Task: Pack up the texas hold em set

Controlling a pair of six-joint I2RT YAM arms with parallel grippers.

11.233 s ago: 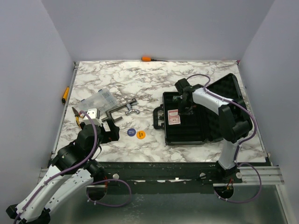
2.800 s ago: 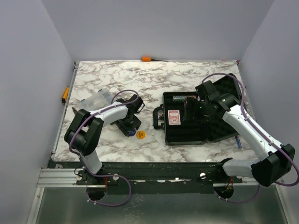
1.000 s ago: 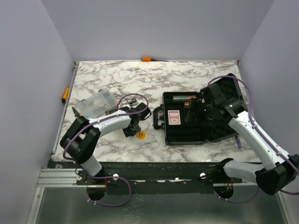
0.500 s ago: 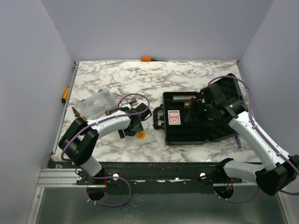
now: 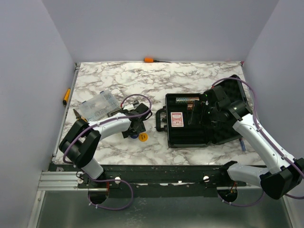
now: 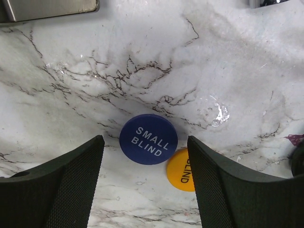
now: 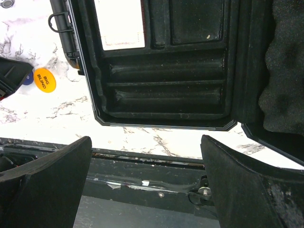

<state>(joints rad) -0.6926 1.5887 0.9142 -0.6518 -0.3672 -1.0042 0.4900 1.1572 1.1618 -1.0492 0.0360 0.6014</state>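
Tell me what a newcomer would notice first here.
The open black case lies right of centre on the marble table, with a red-backed card deck in its tray. Left of it, the left claw hangs open over a blue disc marked SMALL BLIND, with an orange disc beside it.

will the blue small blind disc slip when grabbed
Probably awkward: the blue disc lies flat and thin on the glossy marble table, so it may skid. It looks rigid and light. Its edge touches the orange disc, which might get nudged.
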